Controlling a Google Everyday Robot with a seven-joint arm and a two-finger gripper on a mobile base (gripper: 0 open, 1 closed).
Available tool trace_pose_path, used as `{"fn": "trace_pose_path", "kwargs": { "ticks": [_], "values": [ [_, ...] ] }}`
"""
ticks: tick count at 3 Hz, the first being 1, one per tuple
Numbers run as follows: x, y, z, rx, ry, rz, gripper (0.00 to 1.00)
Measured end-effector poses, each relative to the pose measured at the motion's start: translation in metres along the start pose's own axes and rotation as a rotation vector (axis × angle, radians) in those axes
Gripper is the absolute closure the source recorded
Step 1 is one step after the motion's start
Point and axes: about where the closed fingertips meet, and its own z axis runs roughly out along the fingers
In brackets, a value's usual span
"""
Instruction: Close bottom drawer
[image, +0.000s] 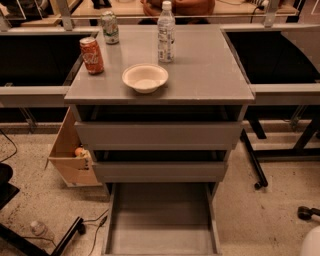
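The bottom drawer (160, 217) of the grey cabinet (160, 90) is pulled far out toward me. Its grey floor is bare, its thin side walls show, and its front is cut off by the lower edge of the view. The middle drawer (160, 171) and top drawer (157, 135) above it each stand slightly out. My gripper is only partly in view. Only a white rounded piece (312, 243) shows at the bottom right corner, to the right of the open drawer.
On the cabinet top stand a red can (92, 55), a green can (110, 27), a water bottle (166, 32) and a white bowl (145, 77). A cardboard box (67, 150) leans at the cabinet's left. A black caster (307, 212), chair legs (65, 240) and a plastic bottle (42, 231) are on the floor.
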Motion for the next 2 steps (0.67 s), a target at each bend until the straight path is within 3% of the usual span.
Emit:
{"fn": "trace_pose_path", "kwargs": {
  "ticks": [2],
  "values": [
    [-0.066,-0.021,0.031,0.014,-0.173,-0.022,1.00]
  ]
}}
